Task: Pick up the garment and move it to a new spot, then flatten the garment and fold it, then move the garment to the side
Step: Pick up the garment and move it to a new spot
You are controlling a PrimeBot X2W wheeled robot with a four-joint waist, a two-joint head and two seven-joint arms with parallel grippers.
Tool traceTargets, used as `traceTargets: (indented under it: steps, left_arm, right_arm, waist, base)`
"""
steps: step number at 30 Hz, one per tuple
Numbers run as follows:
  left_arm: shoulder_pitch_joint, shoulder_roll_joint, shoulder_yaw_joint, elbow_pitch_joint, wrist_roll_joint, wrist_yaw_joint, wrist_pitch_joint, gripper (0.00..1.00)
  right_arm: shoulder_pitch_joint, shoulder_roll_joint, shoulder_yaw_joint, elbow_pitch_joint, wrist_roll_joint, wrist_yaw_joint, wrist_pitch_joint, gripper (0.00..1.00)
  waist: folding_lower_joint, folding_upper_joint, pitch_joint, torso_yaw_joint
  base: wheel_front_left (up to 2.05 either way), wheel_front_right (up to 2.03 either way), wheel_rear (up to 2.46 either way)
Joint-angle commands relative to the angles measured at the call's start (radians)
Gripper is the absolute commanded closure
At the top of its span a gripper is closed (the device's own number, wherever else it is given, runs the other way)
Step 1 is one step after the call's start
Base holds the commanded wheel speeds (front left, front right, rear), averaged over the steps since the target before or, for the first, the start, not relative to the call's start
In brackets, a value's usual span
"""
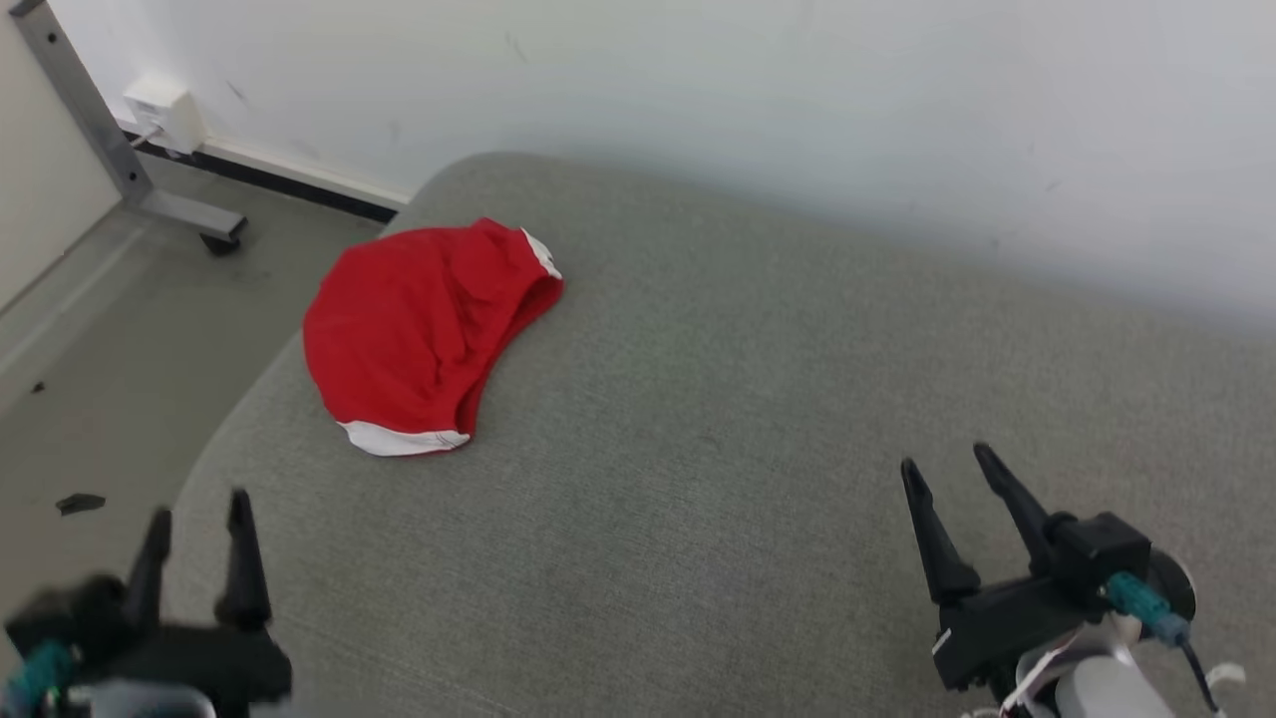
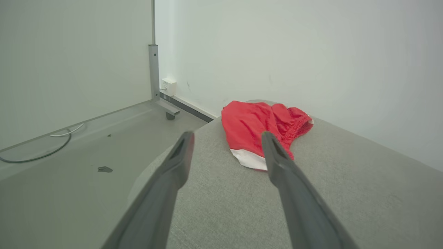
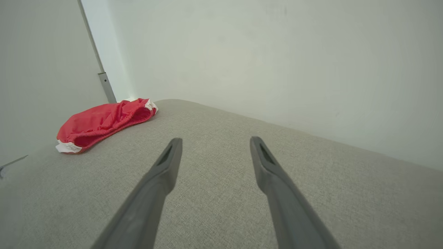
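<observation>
**Garment** [image 1: 419,334]: red, with white trim along two edges and a gathered elastic opening (seen best in the left wrist view). It lies in a loose, rumpled mound on the grey upholstered surface [image 1: 698,449], near that surface's far left corner and close to its rounded left edge. Neither gripper touches it.

**Left gripper** [image 1: 199,509]: at the lower left of the head view and blurred there. It is near the left edge of the surface. The fingers are spread, with nothing between them. It points toward the garment and is apart from it.

**Right gripper** [image 1: 945,459]: at the lower right of the head view, above bare fabric. The fingers are parted and empty. It is well apart from the garment.

**Surroundings**: a pale wall [image 1: 797,100] runs behind the surface. To the left is a grey floor [image 1: 120,329] with a small dark scrap [image 1: 80,504] on it. A grey metal post [image 1: 100,140] stands on a wheeled foot, and a white box [image 1: 164,110] is mounted low on the wall.
</observation>
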Motion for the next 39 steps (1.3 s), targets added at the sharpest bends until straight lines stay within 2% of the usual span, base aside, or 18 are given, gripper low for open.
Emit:
traceTargets:
  steps: [1,7,12,16,20,21,25,29,33,37,38,39]
  left_arm:
    - [-0.092,0.019,0.012,0.045,-0.038,-0.006,0.027,0.0]
    - [-0.349,0.062,0.085,0.179,-0.23,-0.017,0.144,0.0]
    - [-0.494,0.119,0.141,0.244,-0.369,-0.021,0.284,0.0]
    - [-0.575,0.165,0.199,0.276,-0.458,0.001,0.396,0.0]
    - [-0.615,0.201,0.219,0.304,-0.487,0.052,0.497,0.0]
    - [-0.615,0.201,0.219,0.304,-0.487,0.052,0.497,0.0]
    - [-0.633,0.225,0.234,0.321,-0.513,0.116,0.593,0.0]
    - [-0.611,0.25,0.203,0.326,-0.465,0.176,0.643,0.0]
    - [-0.587,0.25,0.198,0.333,-0.449,0.242,0.685,0.0]
    - [-0.551,0.227,0.205,0.322,-0.456,0.283,0.707,0.0]
    - [-0.539,0.222,0.204,0.318,-0.457,0.293,0.714,0.24]
    - [-0.527,0.217,0.201,0.312,-0.454,0.297,0.723,0.76]
  right_arm:
    - [-0.03,-0.021,0.012,-0.022,-0.01,-0.002,0.013,0.0]
    - [-0.104,-0.067,0.062,-0.102,-0.014,-0.002,0.063,0.0]
    - [-0.152,-0.096,0.081,-0.175,-0.014,-0.002,0.091,0.0]
    - [-0.173,-0.098,0.083,-0.232,-0.021,-0.002,0.101,0.0]
    - [-0.182,-0.102,0.081,-0.276,-0.03,-0.002,0.112,0.0]
    - [-0.182,-0.102,0.081,-0.276,-0.03,-0.002,0.112,0.0]
    - [-0.184,-0.101,0.072,-0.305,-0.033,-0.002,0.112,0.0]
    - [-0.181,-0.101,0.068,-0.321,-0.033,-0.002,0.112,0.0]
    - [-0.17,-0.101,0.065,-0.331,-0.026,-0.002,0.111,0.0]
    - [-0.159,-0.103,0.059,-0.342,-0.022,-0.002,0.118,0.0]
    - [-0.158,-0.104,0.057,-0.346,-0.023,-0.002,0.12,0.0]
    - [-0.154,-0.104,0.055,-0.348,-0.024,-0.002,0.12,0.0]
  waist:
    - [-0.0002,-0.0001,0.099,-0.052]
    - [-0.0002,-0.0001,0.242,-0.134]
    - [-0.0002,-0.0001,0.358,-0.206]
    - [-0.0002,-0.0001,0.435,-0.25]
    - [-0.0002,-0.0001,0.487,-0.285]
    - [-0.0002,-0.0001,0.487,-0.285]
    - [-0.0002,-0.0001,0.52,-0.313]
    - [-0.0002,-0.0001,0.535,-0.335]
    - [-0.0002,-0.0001,0.532,-0.349]
    - [-0.0002,-0.0001,0.523,-0.358]
    - [-0.0002,-0.0001,0.521,-0.36]
    - [-0.0002,-0.0001,0.518,-0.361]
  base:
    - [0.0,0.0,0.0]
    - [0.0,0.0,0.0]
    - [0.0,0.0,0.0]
    - [0.0,0.0,0.0]
    - [0.0,0.0,0.0]
    - [0.0,0.0,0.0]
    - [0.0,0.0,0.0]
    - [0.0,0.0,0.0]
    - [0.0,0.0,0.0]
    - [0.0,0.0,0.0]
    - [0.0,0.0,0.0]
    - [0.0,0.0,0.0]
